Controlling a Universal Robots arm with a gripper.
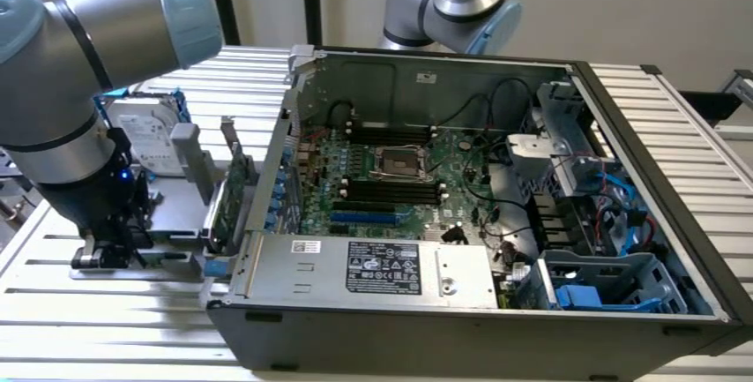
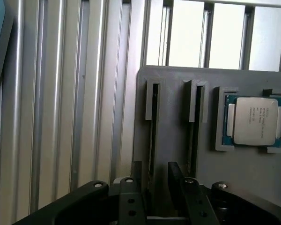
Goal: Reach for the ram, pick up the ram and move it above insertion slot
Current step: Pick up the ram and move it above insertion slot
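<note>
My gripper (image 2: 154, 165) is open, with one finger on each side of the ram (image 2: 153, 126) standing in the gray holder (image 2: 172, 108).

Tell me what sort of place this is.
Probably a robotics lab bench for computer assembly: an open computer case with its motherboard exposed sits on a slatted metal table, a robot arm stands beside it, and a grey holder carries a processor chip.

Green motherboard (image 1: 457, 154), black pincer (image 2: 155, 174), silver ribbed table (image 1: 118, 311)
</note>
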